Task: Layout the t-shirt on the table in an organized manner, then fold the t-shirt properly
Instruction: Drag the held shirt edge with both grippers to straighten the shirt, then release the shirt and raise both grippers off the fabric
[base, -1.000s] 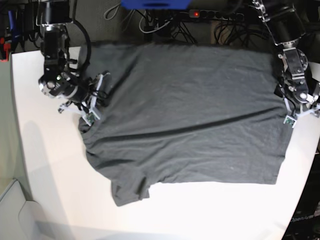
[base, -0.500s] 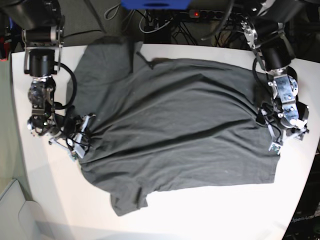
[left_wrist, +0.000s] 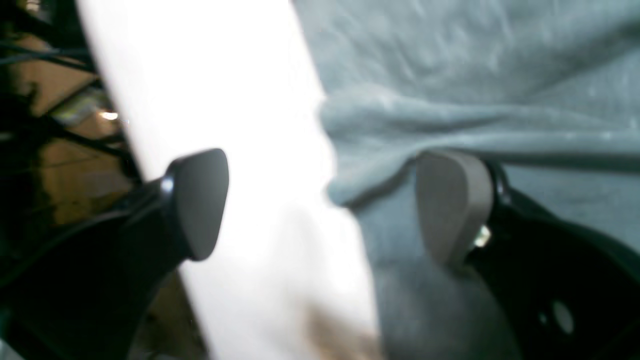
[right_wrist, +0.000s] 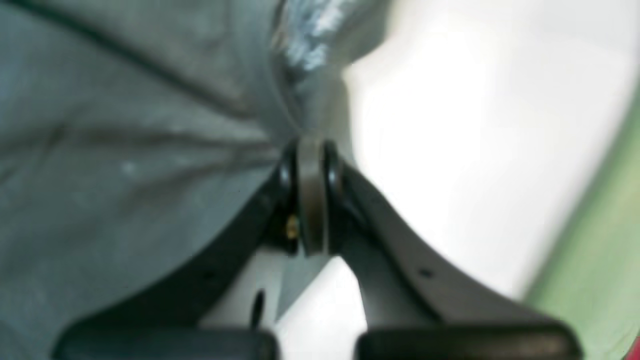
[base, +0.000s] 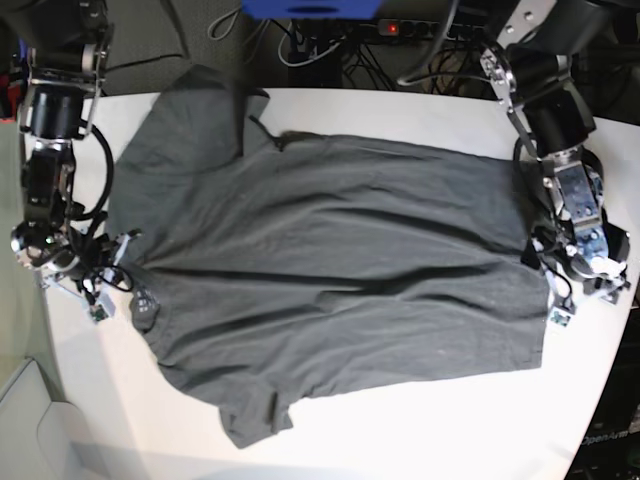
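On the table (base: 400, 430), right claw (right_wrist: 311, 150) pinches the t-shirt (base: 330, 270).

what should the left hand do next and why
Probably close on the t-shirt edge. The left hand is open, one pad over the white table and the other on bunched cloth, while the right hand is shut on the opposite edge, so gripping would let both pull it flat.

The left gripper (left_wrist: 320, 205) has its jaws spread wide, while the right gripper (right_wrist: 310, 195) is clamped tight.
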